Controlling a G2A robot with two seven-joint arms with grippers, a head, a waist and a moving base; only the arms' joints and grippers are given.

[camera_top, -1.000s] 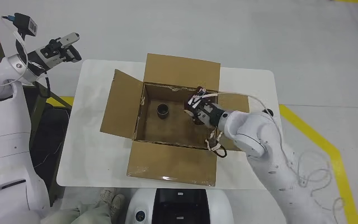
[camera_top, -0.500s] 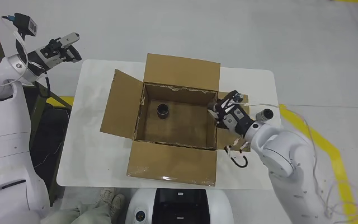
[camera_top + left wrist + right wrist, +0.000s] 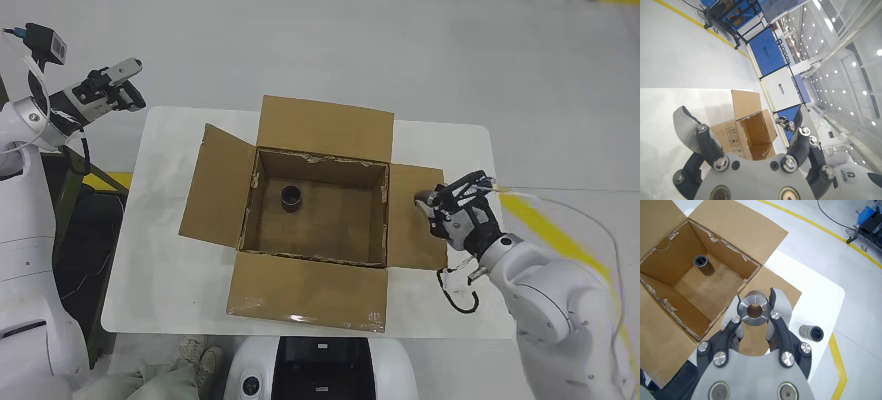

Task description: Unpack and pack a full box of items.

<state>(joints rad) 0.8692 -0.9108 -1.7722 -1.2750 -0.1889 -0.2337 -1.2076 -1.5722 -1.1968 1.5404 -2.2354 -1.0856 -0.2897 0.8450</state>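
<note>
Hanging over box (image 3: 325,125) flap — steel bushing (image 3: 755,311) clamped.

Bearing (image 3: 291,199) inside box (image 3: 325,125) on table (image 3: 160,250)

From above, the right gripper (image 3: 447,194) partly hides the cylinder (image 3: 763,306) it grips. The box (image 3: 664,321) is cut off at the right wrist view's edge. The left gripper (image 3: 742,109) screens its base.

white table (image 3: 160,260) | yellow floor line (image 3: 560,237) off the table's right edge | blue panels (image 3: 768,55) far across floor | black wheeled rack (image 3: 723,17) beyond, perhaps holding equipment
</note>
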